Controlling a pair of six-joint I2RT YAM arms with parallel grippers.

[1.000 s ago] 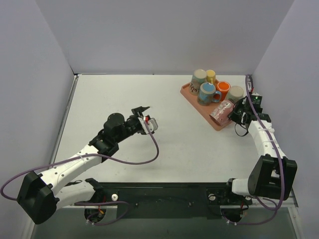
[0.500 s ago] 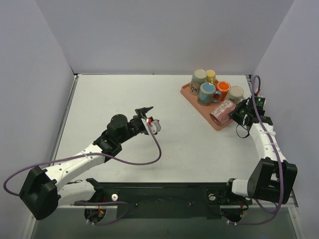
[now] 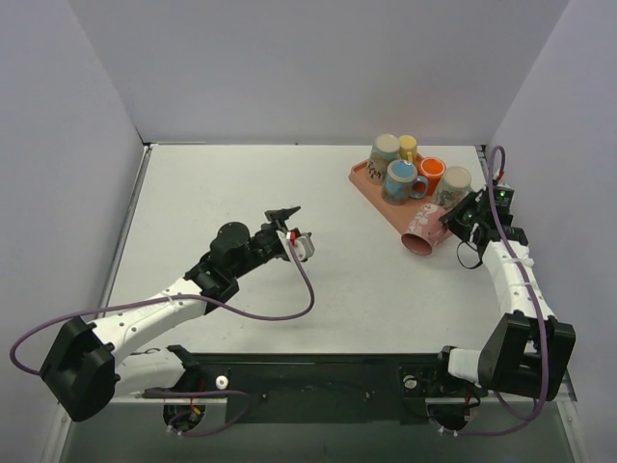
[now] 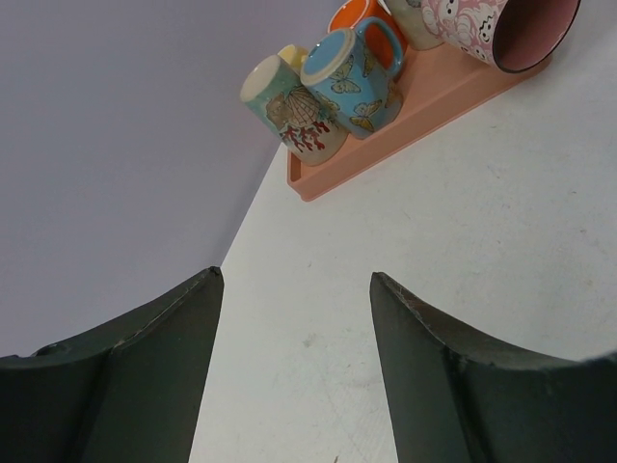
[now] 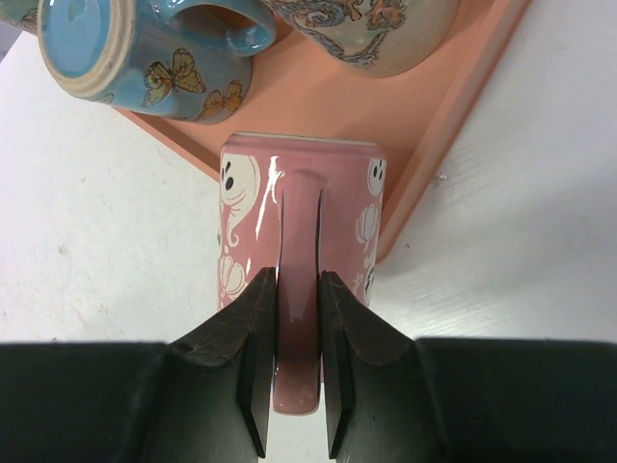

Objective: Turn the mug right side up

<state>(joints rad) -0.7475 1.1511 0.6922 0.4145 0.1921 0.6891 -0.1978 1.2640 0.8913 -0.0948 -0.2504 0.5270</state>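
Note:
The pink mug with white pumpkin and ghost prints hangs on its side at the near corner of the salmon tray, its open mouth facing front-left. My right gripper is shut on the mug's handle; in the right wrist view the fingers clamp the handle from both sides, gripper point. My left gripper is open and empty over mid-table, well left of the mug. In the left wrist view the mug shows at the top right.
The tray holds a blue butterfly mug, an orange mug, a cream-rimmed mug, a yellow one and a beige one. Grey walls close in the table at the back and both sides.
The right gripper has raised the pink mug slightly, turning it a little. The left gripper has drifted slightly right.

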